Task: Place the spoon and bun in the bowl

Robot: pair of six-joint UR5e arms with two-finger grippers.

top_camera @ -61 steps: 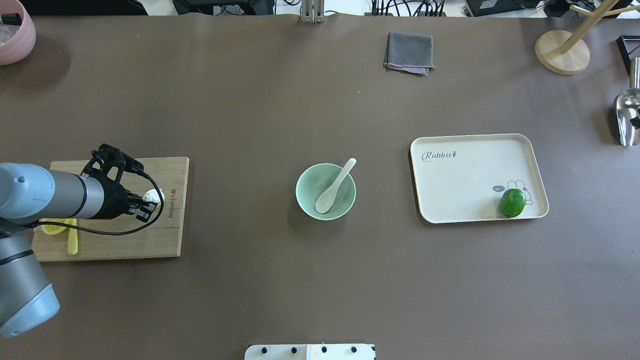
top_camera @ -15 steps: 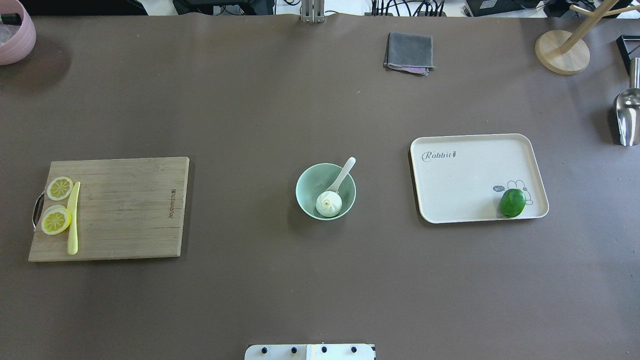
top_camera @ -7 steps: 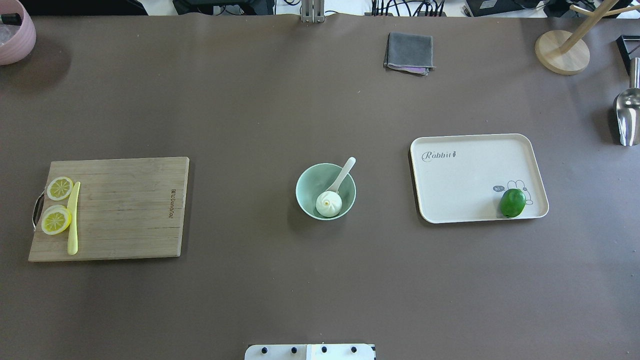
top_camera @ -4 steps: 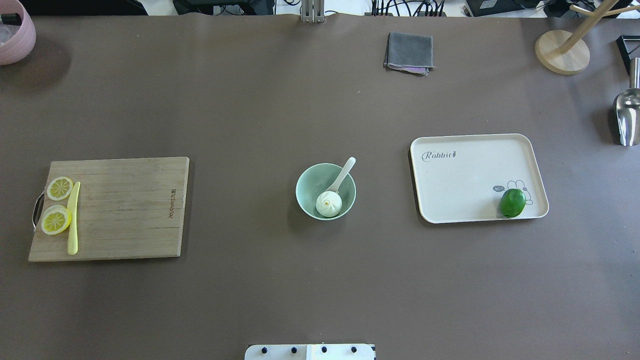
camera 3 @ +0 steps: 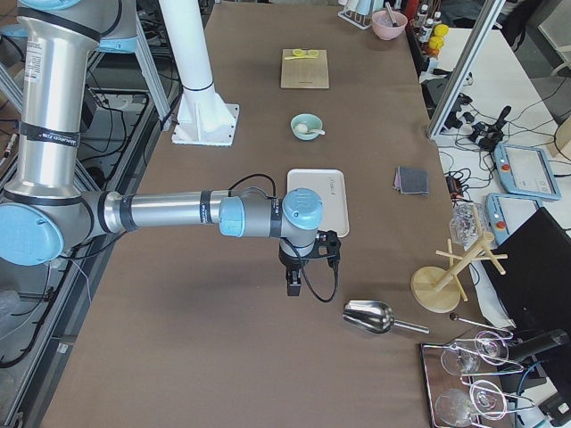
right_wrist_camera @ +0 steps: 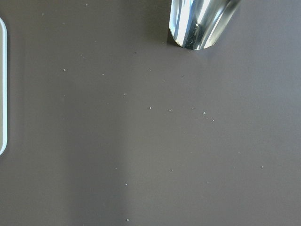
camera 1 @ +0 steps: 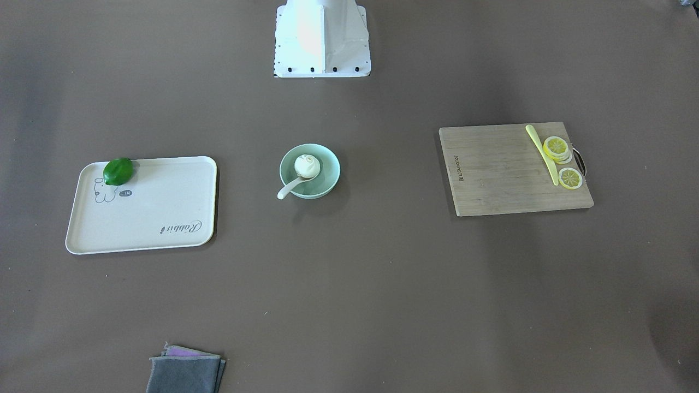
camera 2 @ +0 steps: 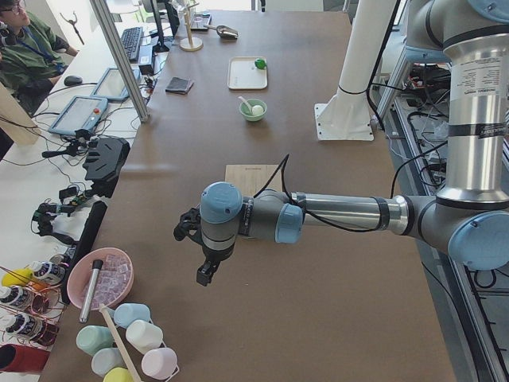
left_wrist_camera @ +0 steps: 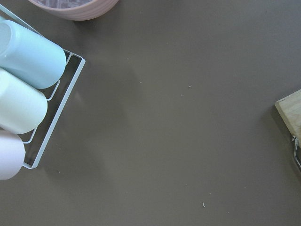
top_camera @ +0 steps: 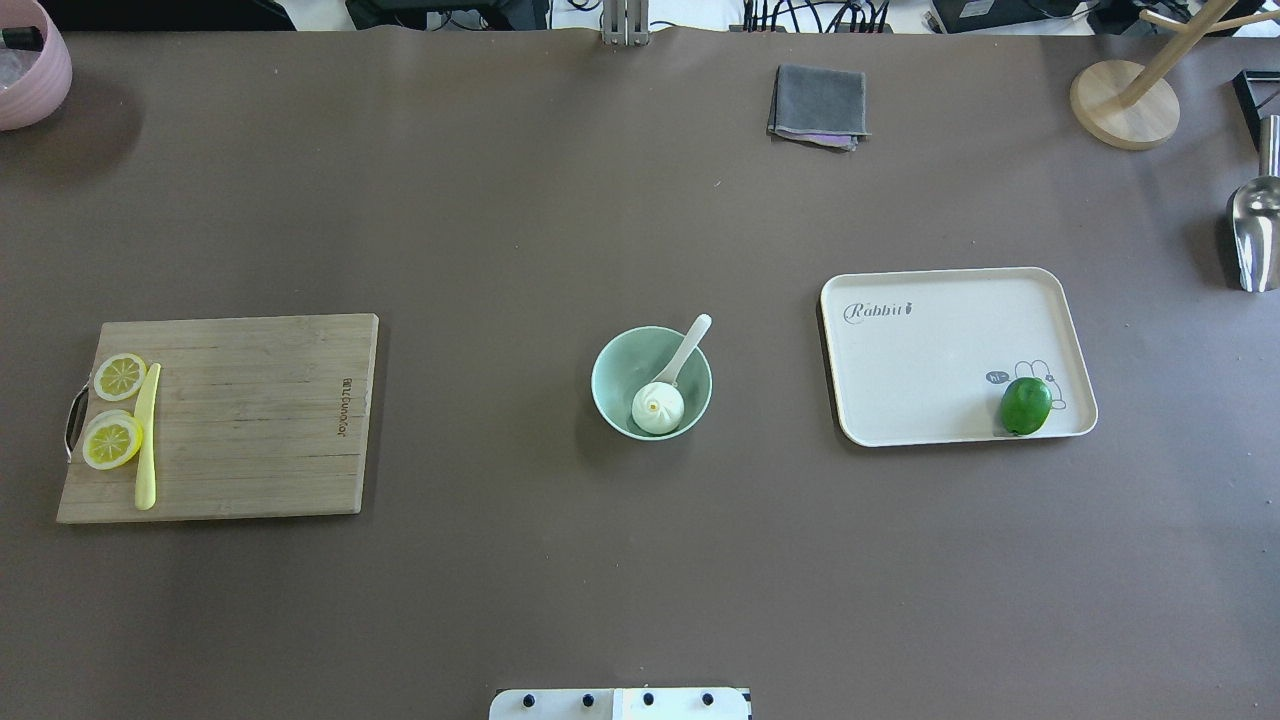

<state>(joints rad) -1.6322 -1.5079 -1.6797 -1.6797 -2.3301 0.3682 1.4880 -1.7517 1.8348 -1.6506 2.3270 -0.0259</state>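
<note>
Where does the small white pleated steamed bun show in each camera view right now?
Exterior front-facing: small white pleated steamed bun, centre, inside the pale mint-green round bowl.
Overhead exterior: bun at centre, in the bowl.
Exterior left: bun far up the table, top centre.
Exterior right: bun upper centre.
Left wrist-mounted: not in it.
Right wrist-mounted: not in it.
Shared landmark: the bowl around it.
</note>
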